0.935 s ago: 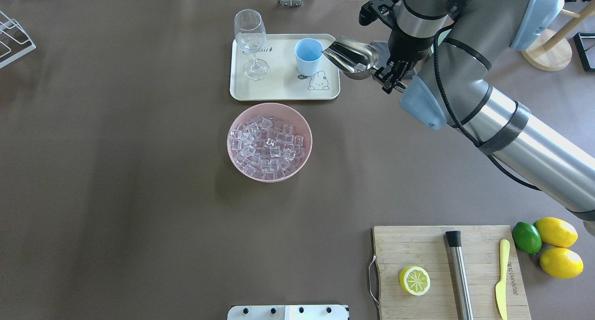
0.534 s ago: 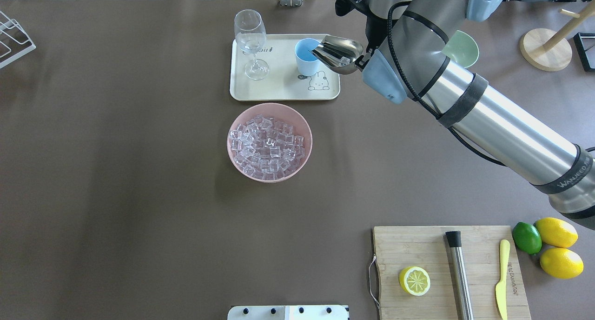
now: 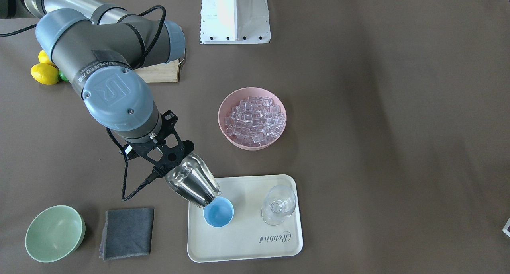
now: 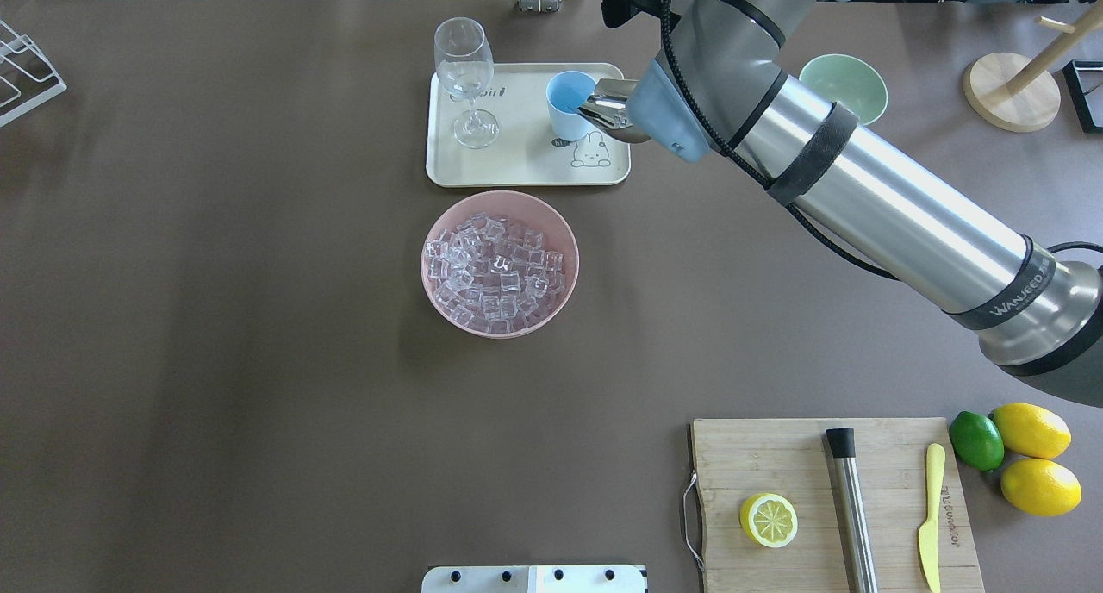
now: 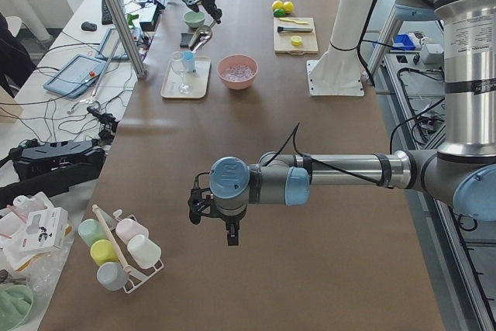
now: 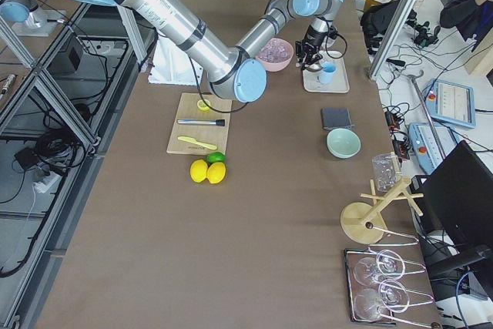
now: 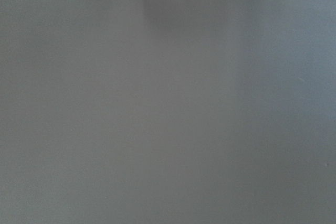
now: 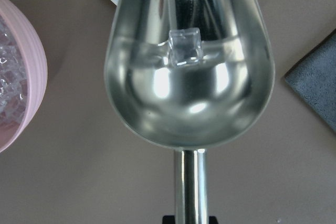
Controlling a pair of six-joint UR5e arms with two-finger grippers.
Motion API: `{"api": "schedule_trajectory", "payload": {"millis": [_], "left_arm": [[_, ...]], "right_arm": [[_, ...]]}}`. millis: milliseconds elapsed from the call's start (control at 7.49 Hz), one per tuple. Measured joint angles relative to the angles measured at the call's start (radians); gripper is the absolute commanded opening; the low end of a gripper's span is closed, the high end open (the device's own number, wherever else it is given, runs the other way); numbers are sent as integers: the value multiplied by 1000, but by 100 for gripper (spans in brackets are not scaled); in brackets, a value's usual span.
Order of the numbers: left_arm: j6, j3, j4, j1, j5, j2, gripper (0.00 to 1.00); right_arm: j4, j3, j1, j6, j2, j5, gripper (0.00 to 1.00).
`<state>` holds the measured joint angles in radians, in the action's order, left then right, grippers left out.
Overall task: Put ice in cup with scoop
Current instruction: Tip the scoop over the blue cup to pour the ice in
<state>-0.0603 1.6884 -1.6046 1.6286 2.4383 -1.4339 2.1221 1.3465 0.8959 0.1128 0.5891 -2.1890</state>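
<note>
One brown table (image 4: 258, 360) carried the things for the work. Across it the right arm (image 4: 862, 196) reached out to the far side, while the left arm (image 5: 333, 176) hung low over bare tabletop, well apart from the work. A wooden board (image 4: 775, 455) lay on the near side, at the robot's right. The cream tray (image 3: 247, 246) sat on the far side, and between it and the robot's base stood the pink bowl (image 3: 252, 145). A green bowl (image 3: 53, 234) rested off to the tray's side, and a grey cloth (image 3: 126, 233) lay flat between that bowl and the tray. On the tray a stemmed glass (image 3: 279, 204) stood upright, just beside the cup. The right claw (image 3: 167, 161) was clamped on the rod handle of the scoop (image 3: 193, 184), which was held in the air, tipped mouth-down, its front lip over the cup's rim. The left claw (image 5: 231, 234) pointed down at the table, and from where I stood I could not tell whether it was open or closed. The cup (image 3: 219, 213) stood upright on the tray, at the end nearer the right arm. Most of the ice (image 3: 255, 116) was heaped in the pink bowl, but a single cube (image 8: 185, 46) lay inside the scoop's trough.
</note>
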Motion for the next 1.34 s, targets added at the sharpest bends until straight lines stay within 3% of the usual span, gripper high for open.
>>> {"api": "schedule_trajectory", "payload": {"millis": [534, 1336], "left_arm": [[0, 3, -1, 5, 4, 4, 98], [1, 4, 0, 4, 2, -3, 98]], "right_arm": [[54, -45, 0, 42, -50, -1, 0], [58, -8, 1, 70, -23, -29, 0]]}}
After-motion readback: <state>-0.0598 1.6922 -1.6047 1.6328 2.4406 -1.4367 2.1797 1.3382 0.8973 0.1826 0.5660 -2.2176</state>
